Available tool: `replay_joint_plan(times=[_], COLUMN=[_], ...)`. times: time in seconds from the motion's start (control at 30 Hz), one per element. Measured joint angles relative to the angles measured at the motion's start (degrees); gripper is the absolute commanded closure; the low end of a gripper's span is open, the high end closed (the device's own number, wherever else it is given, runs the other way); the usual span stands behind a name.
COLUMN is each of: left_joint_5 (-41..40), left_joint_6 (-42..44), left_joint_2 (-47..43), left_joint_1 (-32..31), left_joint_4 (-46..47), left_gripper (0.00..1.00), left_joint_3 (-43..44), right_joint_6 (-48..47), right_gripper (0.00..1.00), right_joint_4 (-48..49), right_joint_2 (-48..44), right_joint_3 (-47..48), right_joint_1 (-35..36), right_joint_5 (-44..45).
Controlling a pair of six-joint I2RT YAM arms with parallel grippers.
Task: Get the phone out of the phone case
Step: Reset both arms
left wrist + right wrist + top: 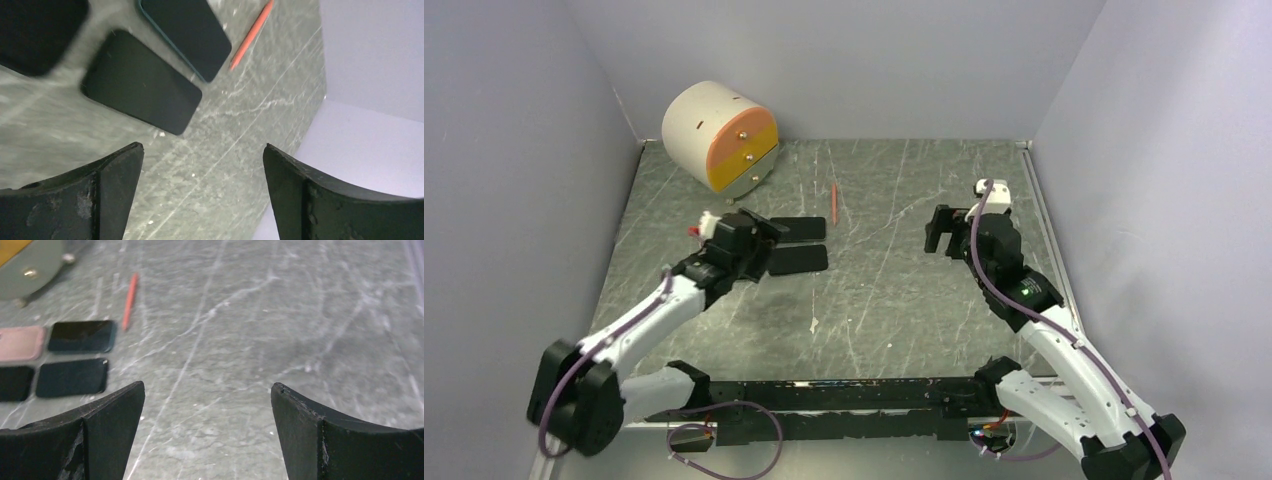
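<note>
A dark phone in a teal-edged case (185,35) lies flat on the grey marbled table, next to a red pen (252,32). It also shows in the top view (801,227) and the right wrist view (82,336). A bare black slab (142,82) lies beside it, also visible from above (798,260). Another dark slab (40,35) is blurred at the left wrist view's edge. My left gripper (764,245) is open and empty, hovering over the left ends of these items (202,146). My right gripper (942,238) is open and empty above bare table (207,384).
A pink flat rectangle (20,342) and a fourth dark one (15,382) lie left of the phones. A white and orange round drawer unit (719,135) stands at the back left. The red pen (834,203) lies behind the phones. Grey walls enclose the table.
</note>
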Motion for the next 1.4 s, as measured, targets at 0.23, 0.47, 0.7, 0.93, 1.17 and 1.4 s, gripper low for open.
replay_joint_plan(times=[0.23, 0.47, 0.7, 0.93, 1.17, 1.4], left_joint_5=[-3.13, -7.89, -16.70, -21.92, -23.41, -23.78], left_joint_6=[14.95, 34.88, 56.39, 70.49, 74.25, 74.03], left_joint_2=[-17.16, -23.69, -25.68, -31.06, -34.12, -36.57], left_joint_1=[12.90, 18.84, 18.91, 18.95, 18.95, 18.95], left_joint_4=[-14.84, -26.58, -28.85, -23.91, -19.39, -16.85], left_gripper=[0.05, 0.05, 0.05, 0.05, 0.05, 0.05], left_joint_3=[2.49, 15.69, 31.17, 36.17, 33.77, 28.59], right_joint_6=[2.71, 3.67, 0.70, -5.92, -8.66, -9.14], right_gripper=[0.01, 0.01, 0.01, 0.01, 0.01, 0.01], right_joint_4=[-4.44, -8.41, -7.91, -1.66, 1.53, 2.51], right_joint_2=[1.55, -0.63, -10.73, -21.22, -21.84, -22.08], right_joint_3=[1.20, 3.78, 7.56, 12.00, 14.32, 12.90], right_joint_1=[-7.56, -10.69, -10.80, -10.86, -10.86, -10.86], right_joint_5=[8.28, 19.21, 26.14, 25.31, 22.12, 19.04])
